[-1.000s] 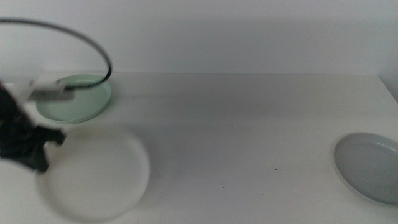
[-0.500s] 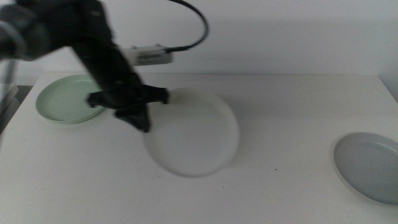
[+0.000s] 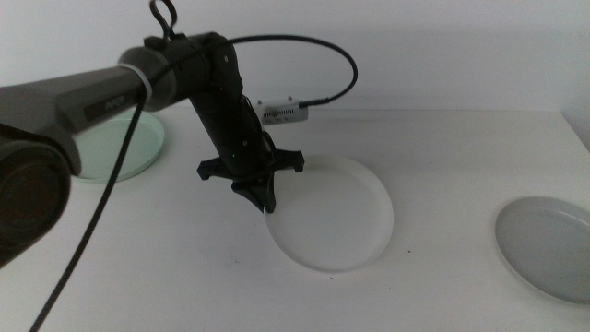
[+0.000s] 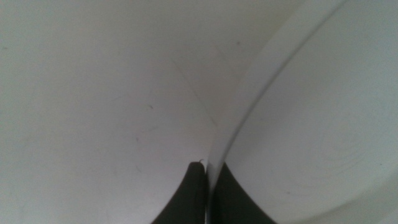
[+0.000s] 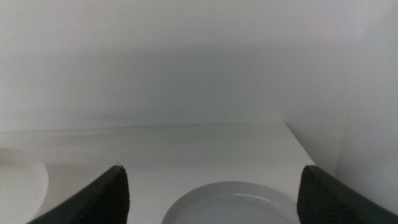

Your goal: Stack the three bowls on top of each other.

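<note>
Pinching the white bowl (image 3: 332,214) by its rim at roughly its 9 o'clock edge, the left hand (image 3: 267,198) sat near the centre of the surface (image 3: 442,148); the left wrist view showed both jaws closed tight on the rim of that bowl (image 4: 311,124). White bowl was mid-surface, slightly toward 6 o'clock. Mint green bowl (image 3: 138,152) lay at about 10 o'clock, partly behind the arm, well apart. Grey bowl (image 3: 548,249) sat at about 4 o'clock by the edge, well apart from the white one. Right hand (image 5: 211,199) hung spread wide, holding nothing, high up and well back from the grey bowl (image 5: 230,205).
</note>
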